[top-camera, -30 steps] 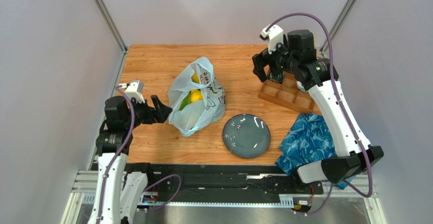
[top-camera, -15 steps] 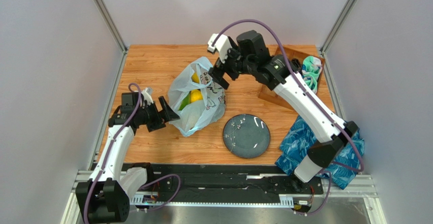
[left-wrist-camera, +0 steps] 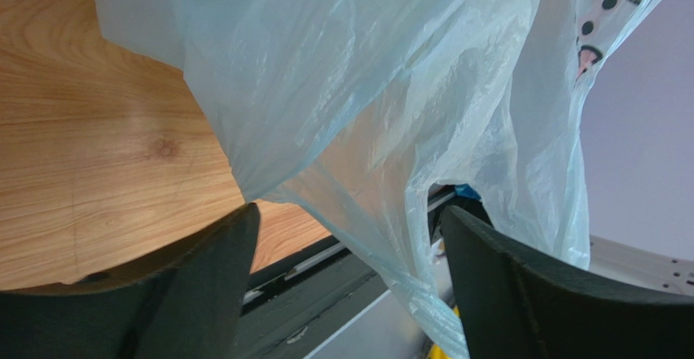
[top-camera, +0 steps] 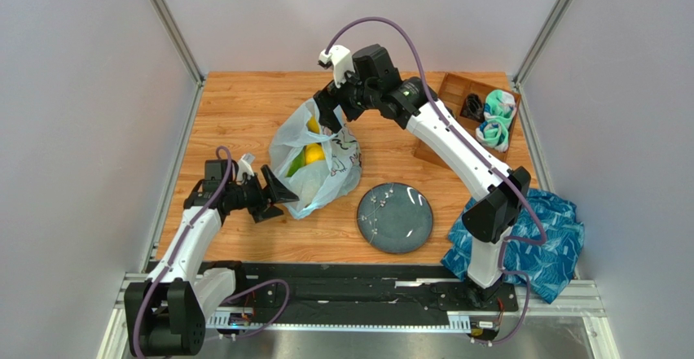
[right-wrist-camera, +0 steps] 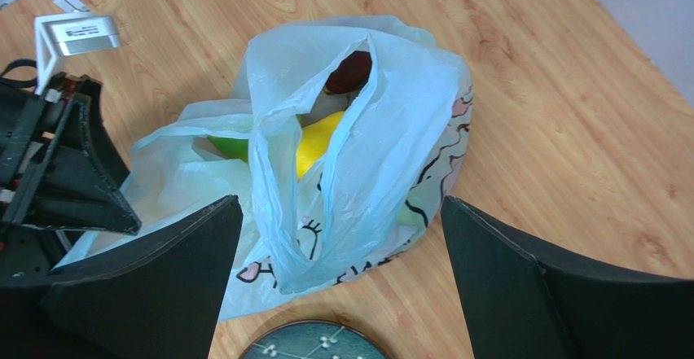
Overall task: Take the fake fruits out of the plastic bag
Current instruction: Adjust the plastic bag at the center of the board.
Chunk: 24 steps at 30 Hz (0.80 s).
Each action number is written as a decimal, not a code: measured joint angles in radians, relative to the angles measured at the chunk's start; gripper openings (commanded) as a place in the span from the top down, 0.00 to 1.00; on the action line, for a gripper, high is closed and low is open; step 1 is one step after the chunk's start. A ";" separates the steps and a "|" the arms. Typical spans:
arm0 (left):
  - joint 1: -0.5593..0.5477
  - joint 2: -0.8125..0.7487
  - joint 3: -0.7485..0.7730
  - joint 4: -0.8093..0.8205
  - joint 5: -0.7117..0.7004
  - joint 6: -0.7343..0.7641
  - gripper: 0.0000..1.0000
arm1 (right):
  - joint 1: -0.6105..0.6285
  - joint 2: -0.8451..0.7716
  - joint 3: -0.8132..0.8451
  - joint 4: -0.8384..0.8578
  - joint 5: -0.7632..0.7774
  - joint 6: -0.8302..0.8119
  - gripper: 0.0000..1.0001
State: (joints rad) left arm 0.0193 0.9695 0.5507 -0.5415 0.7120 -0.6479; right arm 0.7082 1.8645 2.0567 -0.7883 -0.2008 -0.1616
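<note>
The plastic bag (top-camera: 319,181) lies on the wooden table (top-camera: 244,107) with the fake fruits (top-camera: 313,154) inside. The left gripper (top-camera: 281,200) is spread around its near edge, and the right gripper (top-camera: 336,119) hangs unclenched above its mouth, its 2 fingers wide apart.

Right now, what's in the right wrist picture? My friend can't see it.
A crinkly pale blue plastic bag lies on a wooden table, its mouth open on a yellow fruit, a green fruit and a dark red fruit. The right tool, its black fingers open, frames it from below.
</note>
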 measured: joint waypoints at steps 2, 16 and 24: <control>0.000 0.013 0.000 0.019 0.014 -0.018 0.42 | 0.000 0.006 -0.001 0.000 -0.019 0.026 0.19; -0.005 0.332 0.581 -0.090 0.023 0.122 1.00 | -0.082 0.252 0.331 0.025 -0.141 0.072 1.00; -0.005 0.627 1.296 -0.159 -0.063 0.348 1.00 | -0.328 0.288 0.426 0.312 -0.129 0.184 1.00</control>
State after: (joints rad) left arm 0.0147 1.5967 1.8465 -0.7006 0.6487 -0.3000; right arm 0.3801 2.1525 2.4832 -0.4763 -0.3294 0.0223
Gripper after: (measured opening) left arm 0.008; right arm 0.007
